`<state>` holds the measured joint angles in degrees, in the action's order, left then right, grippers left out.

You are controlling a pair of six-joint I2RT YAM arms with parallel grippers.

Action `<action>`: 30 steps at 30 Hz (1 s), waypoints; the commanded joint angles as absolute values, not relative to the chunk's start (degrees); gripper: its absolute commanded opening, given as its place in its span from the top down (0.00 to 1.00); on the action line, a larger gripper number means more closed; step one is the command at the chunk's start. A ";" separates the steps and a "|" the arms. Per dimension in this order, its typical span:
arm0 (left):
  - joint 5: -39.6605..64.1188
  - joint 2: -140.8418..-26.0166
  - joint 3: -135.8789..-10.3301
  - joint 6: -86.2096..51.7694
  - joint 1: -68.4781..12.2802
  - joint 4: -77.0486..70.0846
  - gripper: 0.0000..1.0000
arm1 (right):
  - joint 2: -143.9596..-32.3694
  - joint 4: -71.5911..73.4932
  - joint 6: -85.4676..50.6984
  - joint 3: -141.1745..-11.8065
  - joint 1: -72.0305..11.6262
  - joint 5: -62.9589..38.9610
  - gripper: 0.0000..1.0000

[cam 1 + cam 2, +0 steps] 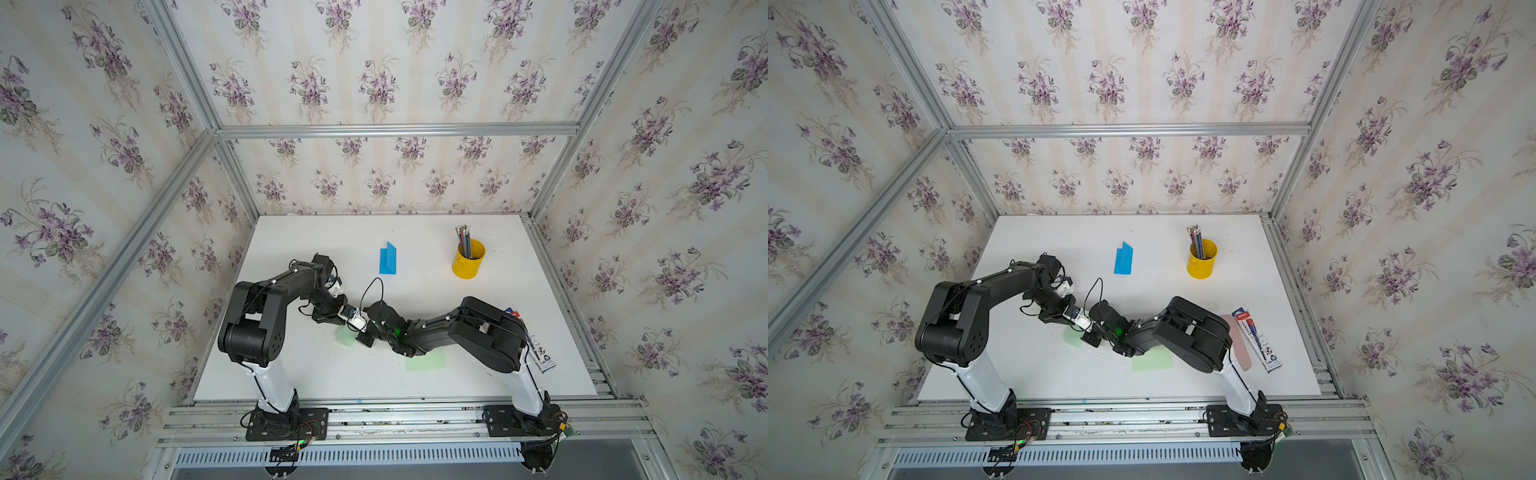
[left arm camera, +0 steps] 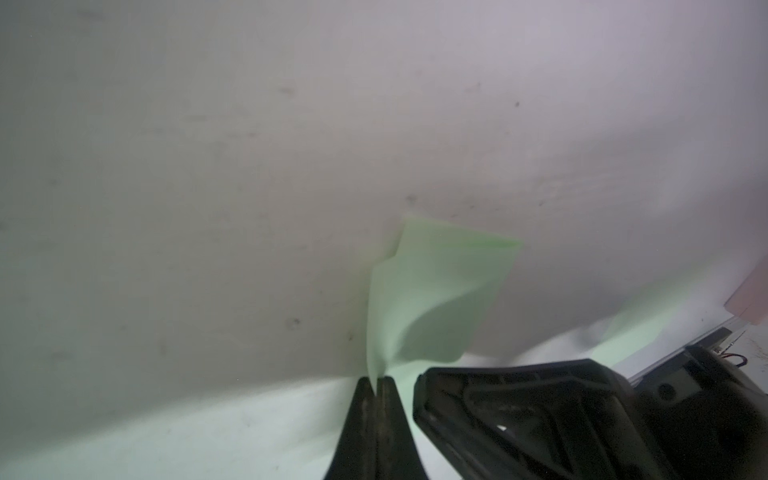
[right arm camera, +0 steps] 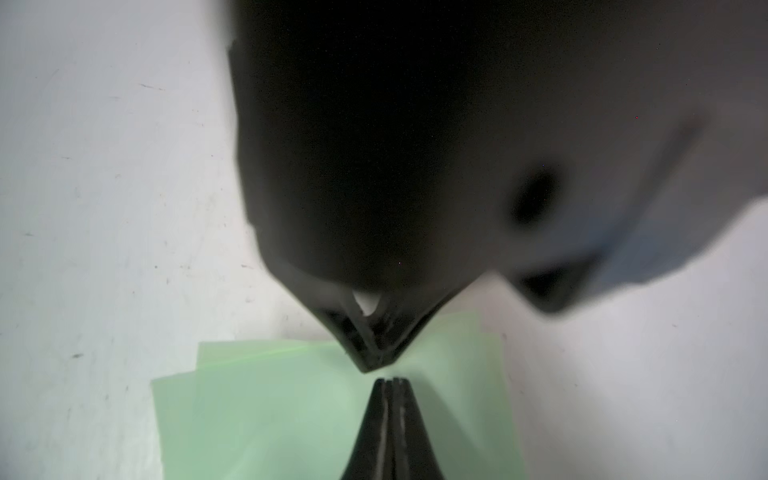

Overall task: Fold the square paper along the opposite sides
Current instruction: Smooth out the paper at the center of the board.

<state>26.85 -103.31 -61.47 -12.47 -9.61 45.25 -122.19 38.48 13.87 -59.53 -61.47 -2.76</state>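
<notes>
Two sets of jaws are seen tip to tip, just apart, slightly toward 8 o'clock of mid-table (image 1: 519, 270) (12 o'clock taken as the far wall).

Left gripper (image 2: 377, 380): jaws are pressed together on one edge of the paper (image 2: 432, 291). The pale green sheet is raised at the pinched edge, a curl is noted across it, and its far end is down on the table. Two layers, not quite aligned, are shown at one corner.

Right gripper (image 3: 388, 380): jaws are pressed together just over the paper. Whether any paper is caught between them cannot be told. Two offset layers are again noted in the right wrist view.

Elsewhere, as logged in the top views:
- A green sheet (image 1: 426, 359) is laid flat at 5 o'clock, partly hidden by the right arm.
- A blue sheet (image 1: 387, 259) is found folded at 12 o'clock, with one flap standing up.
- A cup (image 1: 468, 262), yellow and filled with pencils, is placed at 2 o'clock.
- A box (image 1: 1258, 338) is seen at 4 o'clock near the table edge, against a pink sheet (image 1: 1241, 353). Beside or on it cannot be told.
</notes>
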 commanded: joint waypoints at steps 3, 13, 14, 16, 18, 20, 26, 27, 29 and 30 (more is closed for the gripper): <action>28.30 -102.99 -61.52 -12.57 -9.58 45.41 1.00 | -122.43 37.43 12.48 -57.98 -61.54 -1.96 1.00; 27.41 -103.15 -61.96 -12.39 -9.58 45.68 1.00 | -117.87 38.22 10.64 -48.48 -61.59 0.67 1.00; 27.41 -103.17 -62.05 -12.35 -9.58 45.63 1.00 | -117.17 38.28 10.72 -47.66 -61.59 0.80 1.00; 27.39 -103.30 -62.14 -12.31 -9.58 45.70 1.00 | -115.48 38.24 11.13 -46.87 -61.56 1.21 1.00; 27.41 -103.18 -62.05 -12.23 -9.59 45.73 1.00 | -113.29 38.32 11.88 -46.76 -61.54 1.27 1.00; 27.32 -103.18 -61.97 -12.26 -9.58 45.84 1.00 | -111.91 39.07 12.73 -47.83 -61.52 0.76 1.00; 27.16 -103.15 -61.97 -12.30 -9.58 45.80 1.00 | -115.97 40.17 13.22 -54.86 -62.36 -3.01 1.00; 27.04 -103.20 -61.90 -12.26 -9.58 45.81 1.00 | -116.91 40.16 13.36 -55.78 -62.75 -3.30 1.00; 26.98 -103.27 -61.96 -12.35 -9.58 45.88 1.00 | -118.89 40.11 13.47 -57.42 -63.35 -3.87 1.00; 26.98 -103.34 -62.05 -12.26 -9.58 45.92 1.00 | -119.52 39.73 13.45 -58.09 -63.50 -3.89 1.00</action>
